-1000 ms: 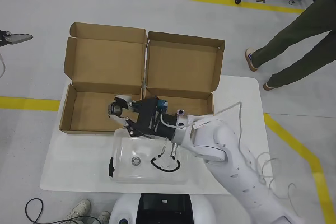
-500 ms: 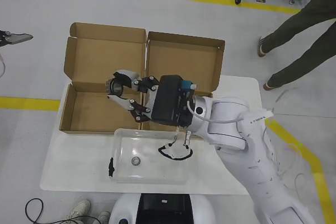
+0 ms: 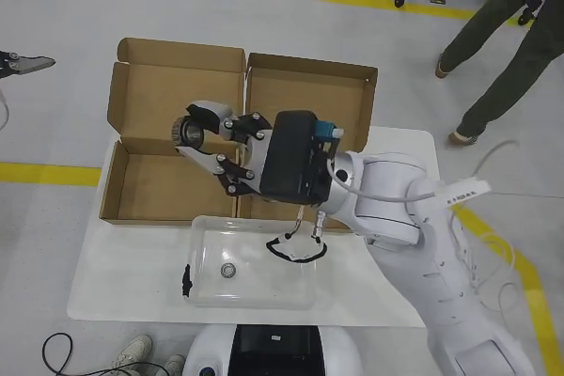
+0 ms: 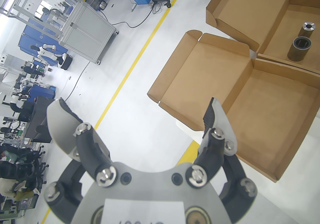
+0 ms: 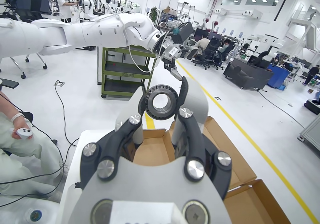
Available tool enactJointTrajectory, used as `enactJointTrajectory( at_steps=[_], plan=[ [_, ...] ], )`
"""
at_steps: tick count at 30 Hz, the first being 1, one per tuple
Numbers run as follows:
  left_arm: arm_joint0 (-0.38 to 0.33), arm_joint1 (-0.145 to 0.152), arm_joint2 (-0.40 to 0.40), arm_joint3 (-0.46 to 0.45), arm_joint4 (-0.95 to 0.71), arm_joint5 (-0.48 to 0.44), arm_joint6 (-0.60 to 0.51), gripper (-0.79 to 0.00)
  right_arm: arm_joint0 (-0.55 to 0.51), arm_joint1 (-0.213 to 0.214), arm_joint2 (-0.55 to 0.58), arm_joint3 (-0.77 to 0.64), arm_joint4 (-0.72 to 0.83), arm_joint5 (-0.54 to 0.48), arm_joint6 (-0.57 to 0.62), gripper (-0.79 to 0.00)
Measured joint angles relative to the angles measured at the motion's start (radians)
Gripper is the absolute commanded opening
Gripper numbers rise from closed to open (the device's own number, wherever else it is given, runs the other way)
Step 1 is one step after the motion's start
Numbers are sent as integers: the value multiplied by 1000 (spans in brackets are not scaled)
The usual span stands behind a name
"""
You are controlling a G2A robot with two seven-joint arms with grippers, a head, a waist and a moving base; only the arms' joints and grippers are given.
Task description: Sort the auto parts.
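Bearing gripped in right claw, above cardboard box rear edge

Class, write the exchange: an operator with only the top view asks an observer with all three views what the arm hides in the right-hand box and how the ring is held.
Operator: The right arm covers the right-hand box. Anything inside?
Observer: Yes. The left wrist view shows a dark cylinder and a lighter cylinder standing upright in it.
Operator: How is the bearing ring held?
Observer: In the right wrist view the right gripper is shut on it, pinching its outer rim, bore facing the camera.
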Motion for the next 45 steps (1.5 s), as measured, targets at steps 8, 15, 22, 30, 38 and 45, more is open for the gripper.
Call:
enactJointTrajectory(
  at_steps=[8, 15, 22, 30, 38, 45],
  plan=[
    [0, 0, 0, 0, 0, 0, 0, 0, -7, 0, -27, 22, -37, 31, 21, -785],
    [0, 0, 0, 0, 0, 0, 0, 0, -17, -9, -88, 114, -32, 41, -13, -785],
    [0, 0, 0, 0, 0, 0, 0, 0, -24, -25, -166, 222, -91, 123, -17, -785],
    [0, 0, 0, 0, 0, 0, 0, 0, 3, -59, -261, 373, -122, 244, 7, -785],
    [0, 0, 0, 0, 0, 0, 0, 0, 94, -116, -356, 555, -94, 295, 22, -785],
    [0, 0, 0, 0, 0, 0, 0, 0, 178, -187, -440, 738, -44, 315, 15, -785]
  ],
)
